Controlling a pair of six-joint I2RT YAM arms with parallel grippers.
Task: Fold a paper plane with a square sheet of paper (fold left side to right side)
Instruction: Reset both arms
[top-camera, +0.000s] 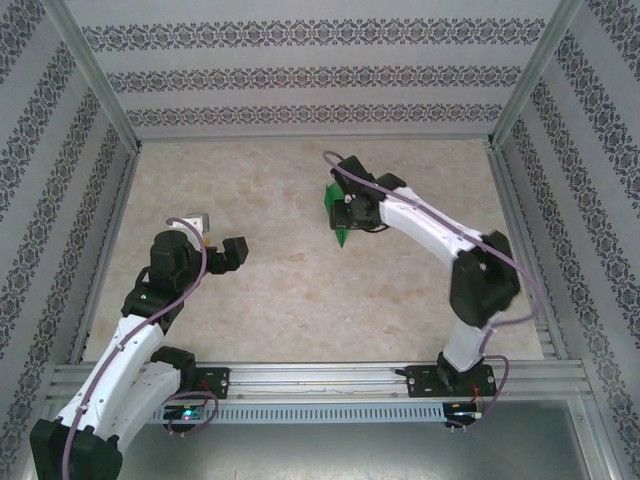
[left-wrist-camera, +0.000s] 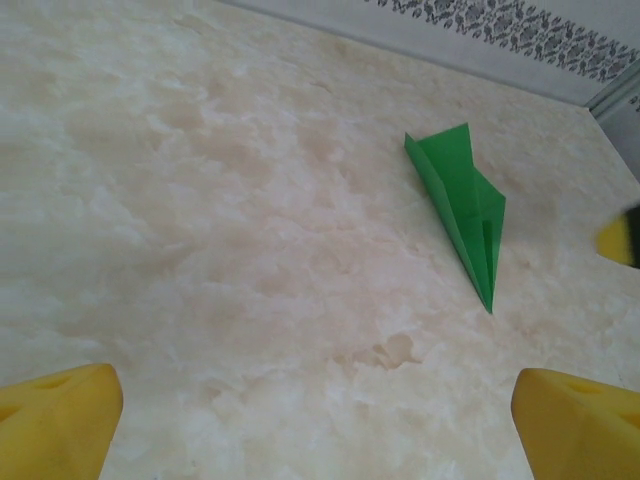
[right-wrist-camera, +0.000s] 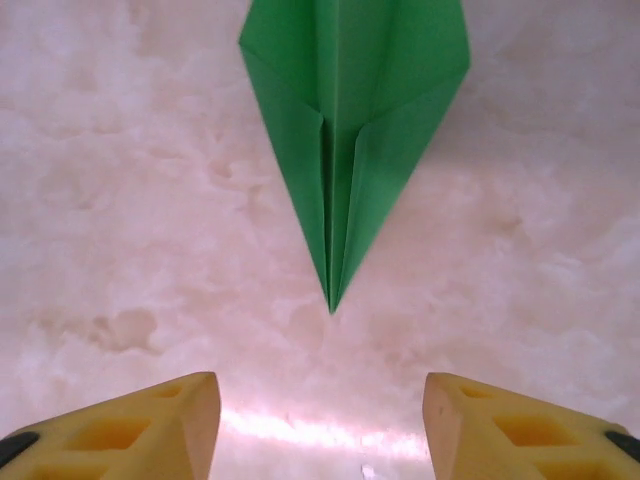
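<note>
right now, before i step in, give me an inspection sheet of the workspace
surface: beige marbled tabletop, a few faint darker blotches
job's things: green paper plane lies flat on the table, folded to a slim dart with a centre crease
clutter: nothing seen
grippers: left gripper open, nothing between its fingers, well apart from the plane; right gripper open, the plane's tip points at its gap, not touching
cables: purple cables run along both arms, clear of the paper
surroundings: patterned walls on three sides, metal frame rail at the near edge
</note>
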